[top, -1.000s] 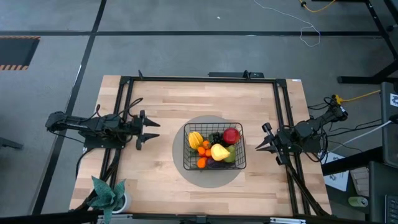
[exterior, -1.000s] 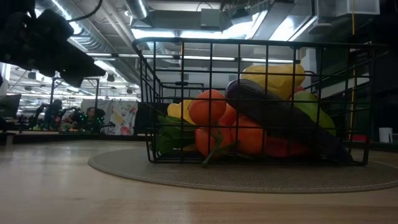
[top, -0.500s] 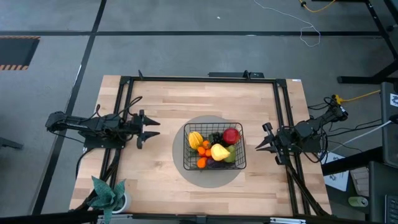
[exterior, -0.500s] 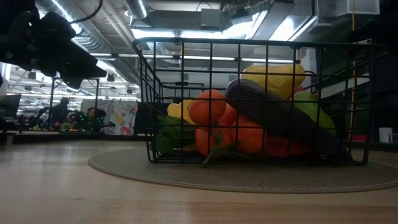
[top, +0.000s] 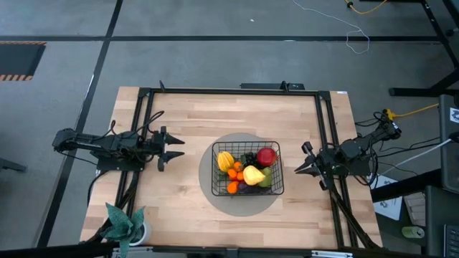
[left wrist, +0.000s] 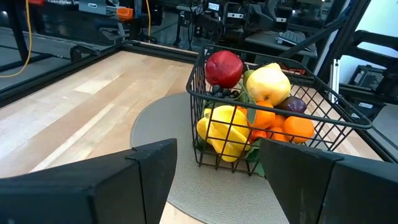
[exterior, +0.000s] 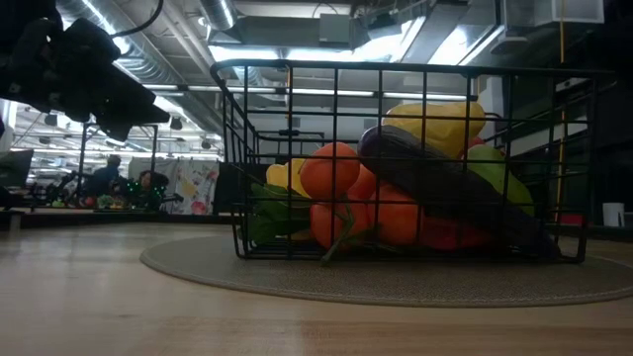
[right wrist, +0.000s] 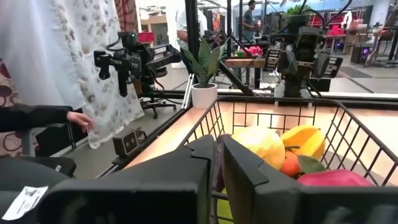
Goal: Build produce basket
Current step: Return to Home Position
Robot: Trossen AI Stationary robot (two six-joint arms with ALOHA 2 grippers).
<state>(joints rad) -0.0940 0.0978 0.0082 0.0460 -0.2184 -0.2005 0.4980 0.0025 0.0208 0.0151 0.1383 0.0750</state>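
Observation:
The black wire basket (top: 277,190) stands on a round grey mat (top: 244,204) at mid-table. The produce lies heaped inside it: red apple (top: 266,155), yellow pear (top: 252,174), yellow ridged fruit (top: 225,160), oranges (top: 232,186), dark grapes (top: 248,159) and a purple eggplant (exterior: 435,178). My left gripper (top: 172,149) hovers open to the left of the basket, pointing at it, and its wrist view shows the basket (left wrist: 348,118) between the spread fingers. My right gripper (top: 301,166) hovers shut just right of the basket, pointing at it.
A green potted plant (top: 125,222) stands at the table's near left corner. Black frame rails (top: 229,91) run along the table's left, right and far sides. Bare wood lies around the mat. Beyond the table's left side a person's hand (right wrist: 81,118) shows in the right wrist view.

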